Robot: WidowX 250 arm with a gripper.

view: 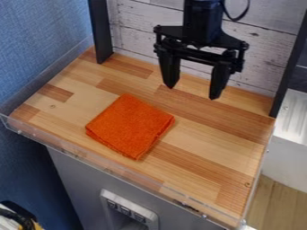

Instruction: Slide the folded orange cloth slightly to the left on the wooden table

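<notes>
Orange cloth, folded, on wooden tabletop; black claw above

Orange cloth point(130, 126): folded to a rough square, layers visible along the front edges, one corner toward the front rim. Placed flat on the left half of the tabletop point(210, 164), laid in light and reddish-brown wood strips.

Black claw point(192, 92): hung from the top edge of the view, over the rear part of the tabletop, behind and to the right of the cloth. Fingers spread wide apart, tips downward, well clear of the cloth.

Surroundings: clear rim point(81, 155) along the front; black posts point(101, 33) at left and right of the rear; pale wooden boards point(141, 29) behind. Blue wall point(45, 33) at left. Below the front, grey panel point(72, 173) with a switch block point(129, 211). At right, white box point(287, 157) beside the tabletop, above wood-look floor point(273, 204).
</notes>
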